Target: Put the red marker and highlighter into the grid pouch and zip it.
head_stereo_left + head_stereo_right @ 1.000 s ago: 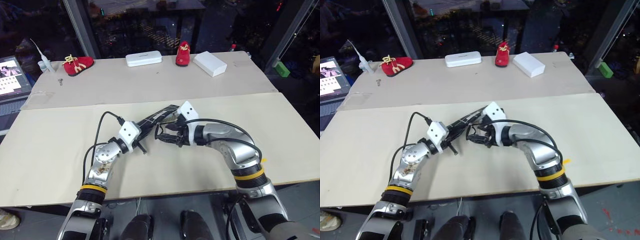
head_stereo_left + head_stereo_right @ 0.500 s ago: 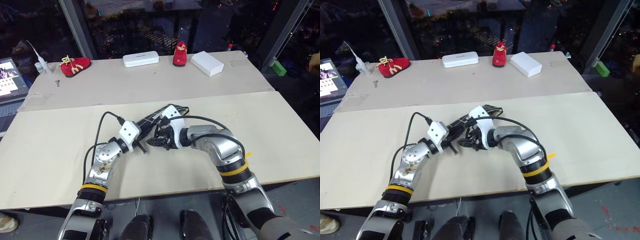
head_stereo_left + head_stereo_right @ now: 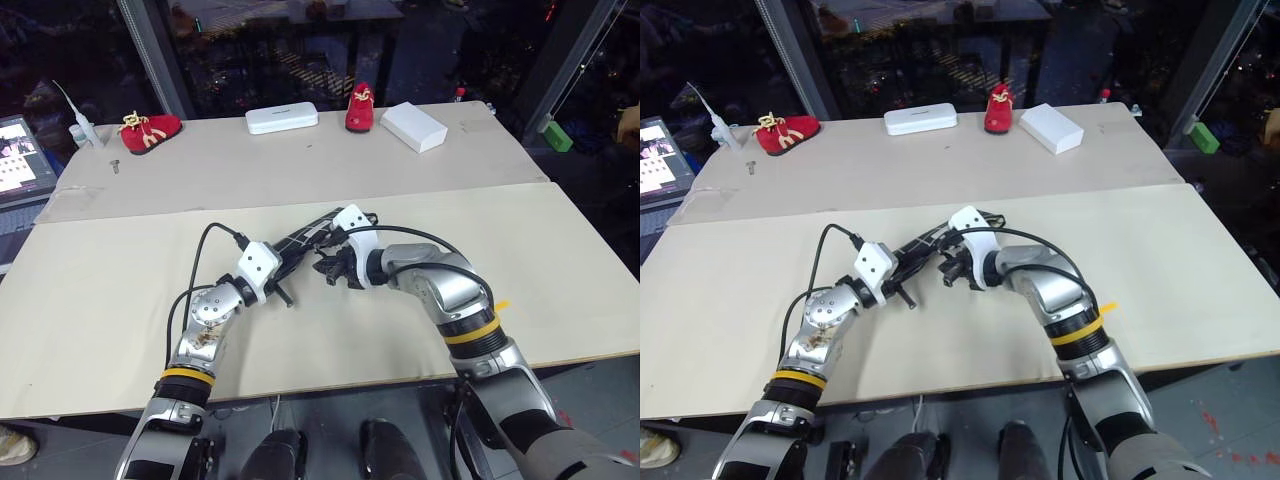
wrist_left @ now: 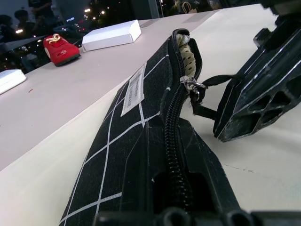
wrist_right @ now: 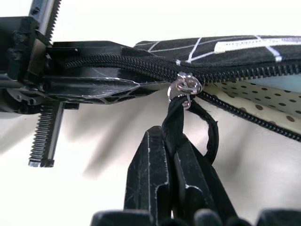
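Observation:
The grid pouch [image 3: 318, 231], black with white lines and a white label, lies on edge on the cream table [image 3: 100, 300]. My left gripper [image 3: 284, 266] is shut on the pouch's near end, its fingers [image 4: 207, 169] clamping either side of the zipper. My right gripper [image 5: 167, 139] is shut on the black loop pull [image 5: 209, 129] hanging from the metal slider [image 5: 184, 87]. The zipper is closed from the slider toward my left gripper and gapes open beyond it, showing dotted cream lining [image 5: 254, 101]. The red marker and the highlighter are hidden.
On the far table stand two red shoes [image 3: 155, 128] [image 3: 365, 108], a white case [image 3: 282, 118] and a white box [image 3: 417, 126]. A nozzle bottle [image 3: 80, 128] and a screen [image 3: 20, 155] sit at the far left, a green block [image 3: 556, 136] at the far right.
My right gripper, open a second ago, has shifted slightly toward the pouch and closed on the zipper's loop pull. The left gripper has kept its hold on the pouch.

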